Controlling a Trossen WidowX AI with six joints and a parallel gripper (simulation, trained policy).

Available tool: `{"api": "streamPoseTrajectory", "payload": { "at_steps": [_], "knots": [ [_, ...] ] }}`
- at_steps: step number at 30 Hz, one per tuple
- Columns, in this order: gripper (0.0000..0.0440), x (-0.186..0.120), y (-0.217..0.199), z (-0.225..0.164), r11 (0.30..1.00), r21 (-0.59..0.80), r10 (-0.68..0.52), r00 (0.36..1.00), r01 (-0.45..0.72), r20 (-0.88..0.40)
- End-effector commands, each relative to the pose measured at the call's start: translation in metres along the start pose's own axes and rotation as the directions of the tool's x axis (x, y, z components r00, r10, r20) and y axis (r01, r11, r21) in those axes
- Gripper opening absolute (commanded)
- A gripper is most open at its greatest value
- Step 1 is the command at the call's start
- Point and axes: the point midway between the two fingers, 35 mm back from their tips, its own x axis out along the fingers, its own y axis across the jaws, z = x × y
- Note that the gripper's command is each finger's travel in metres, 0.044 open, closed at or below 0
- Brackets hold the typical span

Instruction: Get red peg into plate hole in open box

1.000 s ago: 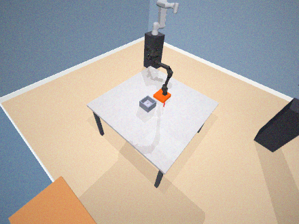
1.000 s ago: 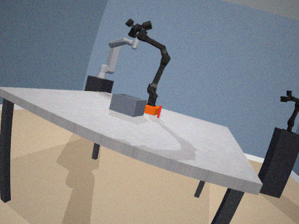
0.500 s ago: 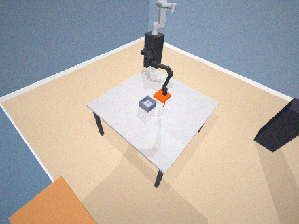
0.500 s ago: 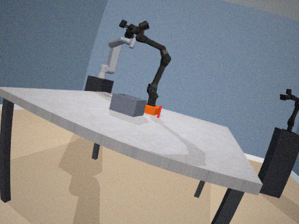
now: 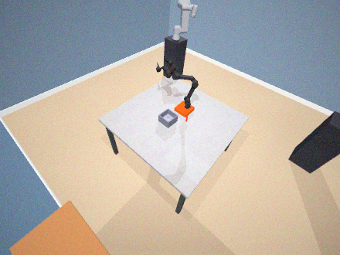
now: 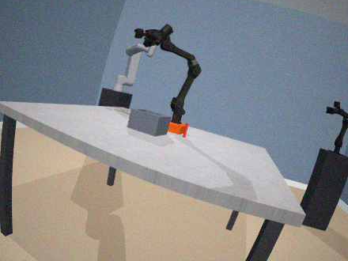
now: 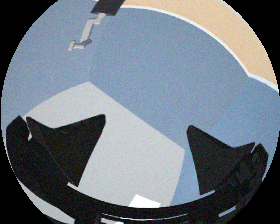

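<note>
The red peg [image 5: 186,119] [image 6: 186,130] stands upright on the table, just beside the orange block under my arm's base. The open grey box [image 5: 163,121] [image 6: 148,122] sits to the left of the peg and apart from it. The box's light inner floor shows in the top view, but the hole is too small to make out clearly. My gripper [image 7: 148,124] is open, with nothing between its wide-set fingers. It is raised high above the table's back part, far from peg and box. Neither peg nor box shows in the wrist view.
The orange block [image 5: 179,109] [image 6: 175,128] carries my arm [image 5: 195,83] [image 6: 194,67]. The pale table [image 5: 135,122] [image 6: 198,168] has its edges in view. A white arm [image 5: 185,19] [image 6: 133,67] stands on a dark pedestal behind. Another black arm [image 6: 338,137] stands at far right in the exterior view.
</note>
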Motion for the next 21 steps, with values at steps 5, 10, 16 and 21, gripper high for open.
{"api": "streamPoseTrajectory", "payload": {
  "at_steps": [5, 10, 16, 21],
  "knots": [
    [0.0440, -0.032, -0.039, 0.003, 0.965, -0.168, -0.209, 0.978, 0.203, -0.018],
    [0.0440, -0.056, -0.064, 0.006, 0.905, -0.277, -0.340, 0.940, 0.322, -0.020],
    [0.0440, -0.089, -0.090, 0.013, 0.801, -0.404, -0.488, 0.873, 0.442, -0.014],
    [0.0440, -0.119, -0.109, 0.020, 0.691, -0.504, -0.601, 0.799, 0.518, -0.002]
  ]
}}
